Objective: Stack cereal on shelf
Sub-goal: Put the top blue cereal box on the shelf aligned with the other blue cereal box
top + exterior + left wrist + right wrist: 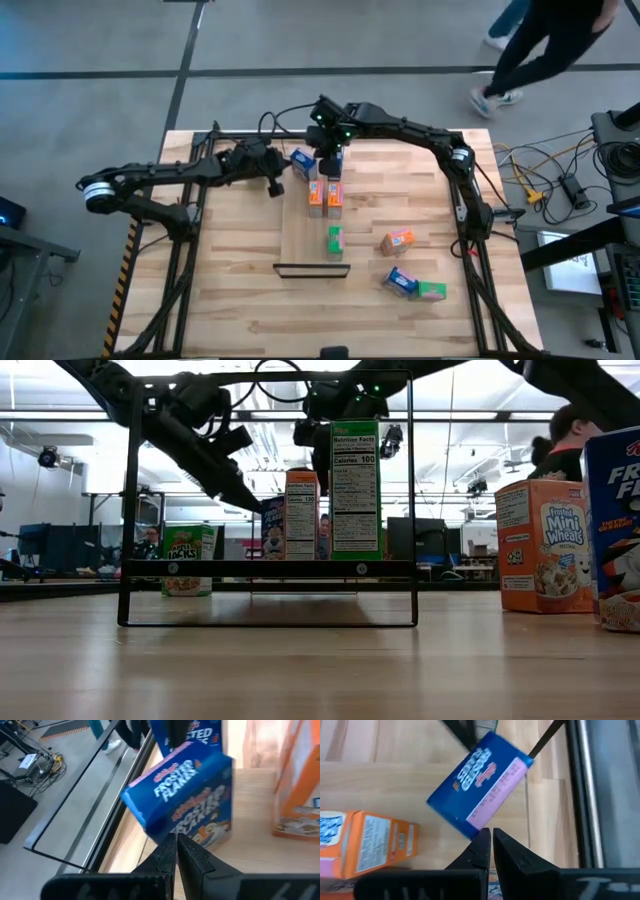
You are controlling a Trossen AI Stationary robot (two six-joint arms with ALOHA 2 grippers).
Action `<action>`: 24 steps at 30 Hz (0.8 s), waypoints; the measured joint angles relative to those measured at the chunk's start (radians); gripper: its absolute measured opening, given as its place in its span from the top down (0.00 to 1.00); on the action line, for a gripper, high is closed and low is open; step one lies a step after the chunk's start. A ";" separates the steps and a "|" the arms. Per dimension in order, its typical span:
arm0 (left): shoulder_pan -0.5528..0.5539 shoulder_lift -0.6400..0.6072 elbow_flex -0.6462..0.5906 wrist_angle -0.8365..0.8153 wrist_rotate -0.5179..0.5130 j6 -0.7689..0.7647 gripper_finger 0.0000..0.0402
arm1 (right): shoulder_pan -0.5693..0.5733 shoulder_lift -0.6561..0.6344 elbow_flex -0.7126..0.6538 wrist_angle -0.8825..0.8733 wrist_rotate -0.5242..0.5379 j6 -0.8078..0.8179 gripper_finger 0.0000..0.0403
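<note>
Approx. half done: five boxes are seen on the shelf point(300, 245), a tilted blue box point(303, 163) between shut, empty left tool point(277, 188) & right tool point(333, 160), four boxes left on table point(230, 290).

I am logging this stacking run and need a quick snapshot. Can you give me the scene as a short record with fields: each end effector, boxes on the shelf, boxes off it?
left end effector: shut, empty, pointing at the blue box at the shelf's far end
right end effector: shut, empty, above that same blue box
shelf: light wood panel, dark lip at its near end
on shelf: blue box, orange boxes, green box
off shelf: orange box, blue box and green box, to the shelf's right
</note>
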 joint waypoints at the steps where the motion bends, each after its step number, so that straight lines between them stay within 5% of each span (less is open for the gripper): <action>1: 0.005 0.005 0.000 0.007 0.000 0.000 1.00 | 0.002 -0.001 0.000 -0.008 0.000 0.001 0.97; 24: 0.022 0.091 0.015 0.097 0.000 0.000 1.00 | 0.044 -0.018 0.015 -0.064 0.007 0.001 0.97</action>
